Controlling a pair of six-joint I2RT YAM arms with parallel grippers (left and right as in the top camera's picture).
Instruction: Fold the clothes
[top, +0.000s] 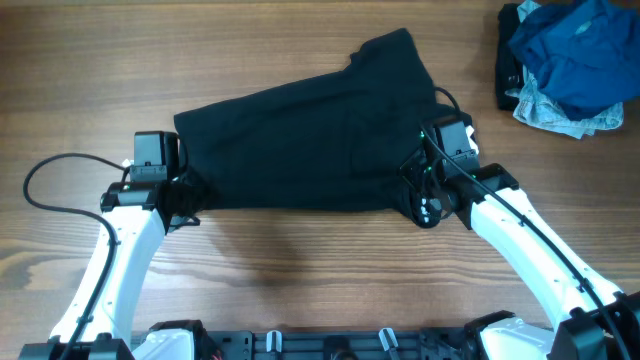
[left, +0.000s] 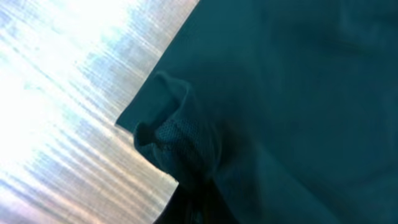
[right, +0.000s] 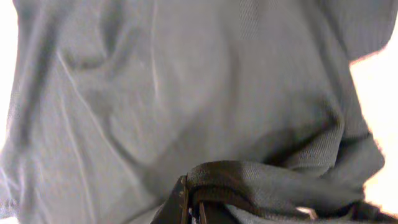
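Black garment (top: 310, 140) lies spread flat mid-table, long axis running left-right. One narrower part angles up toward the far right. Near edge is roughly straight between the two grippers.

Left gripper (top: 186, 196) sits at the garment's near-left corner. In the left wrist view the corner of the cloth (left: 298, 93) is puckered and drawn down into the gripper (left: 193, 208) at the frame bottom. It is closed on that pinch. The fingers themselves are mostly lost in the dark fabric, and no gap shows.

Right gripper (top: 420, 192) is at the near-right corner, on the cloth edge. In the right wrist view a thick rolled fold of fabric (right: 186, 81) is clamped across the gripper (right: 193, 208), jaws nearly together with only cloth between. One finger (right: 182, 200) is visible under the fold.

Wooden table (top: 300, 270) is bare in front of the garment. Pile of blue and dark clothes (top: 570, 60) sits at the far right corner, well apart from the black garment. Left arm's own black cable (top: 50, 170) loops in the air beside it.
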